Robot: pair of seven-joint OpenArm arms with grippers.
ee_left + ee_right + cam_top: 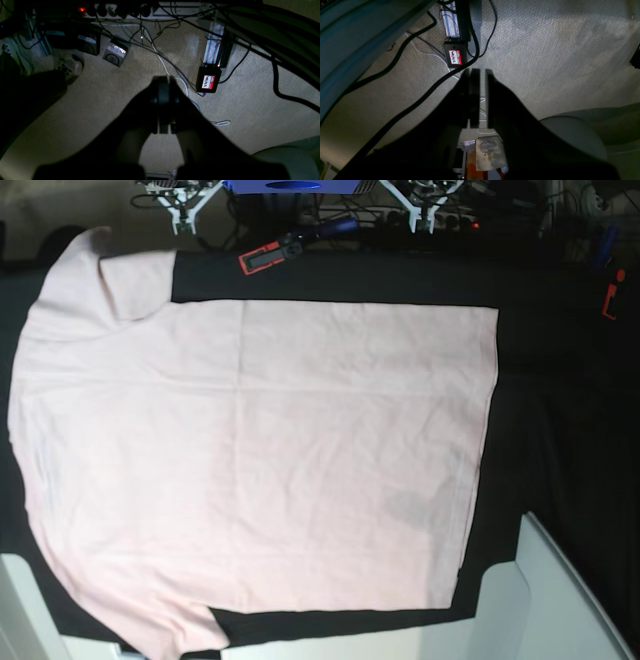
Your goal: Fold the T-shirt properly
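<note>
The T-shirt lies spread flat, plain side up, on the black counter, sleeves toward the left of the base view and hem toward the right.

The left hand shows at the top edge of the base view. Each wrist view looks down at carpet and cables. The left hand has its fingers pressed together, gripping nothing. The right hand shows only a thin slit between its fingers, with nothing in it.
</note>
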